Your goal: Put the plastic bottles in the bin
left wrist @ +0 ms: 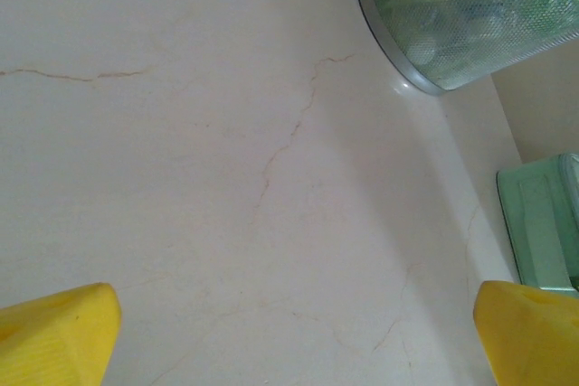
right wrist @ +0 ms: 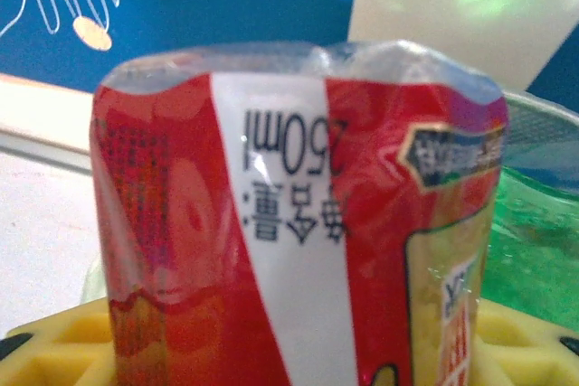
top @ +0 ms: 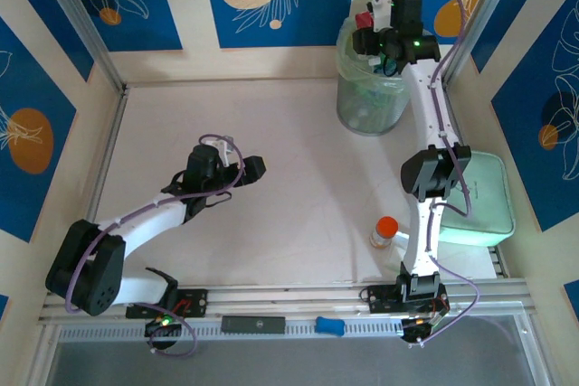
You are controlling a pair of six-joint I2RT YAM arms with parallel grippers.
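My right gripper (top: 366,35) hangs over the rim of the bin (top: 362,110) at the back right, shut on a red-and-gold plastic bottle (top: 365,20). In the right wrist view that bottle (right wrist: 298,214) stands between the yellow fingers (right wrist: 54,350), with the bin's green liner (right wrist: 534,232) behind it. Several other bottles (top: 369,97) show dimly through the bin's wall. My left gripper (top: 256,167) is open over bare table left of centre, with nothing between its yellow fingertips (left wrist: 54,332). The bin's base (left wrist: 461,15) lies far ahead of it.
A mint-green tray (top: 488,196) lies at the right edge, under the right arm, and its corner (left wrist: 543,214) appears in the left wrist view. A squat clear container with an orange cap (top: 385,230) stands near the right arm's base. A small blue object (top: 330,325) rests on the front rail.
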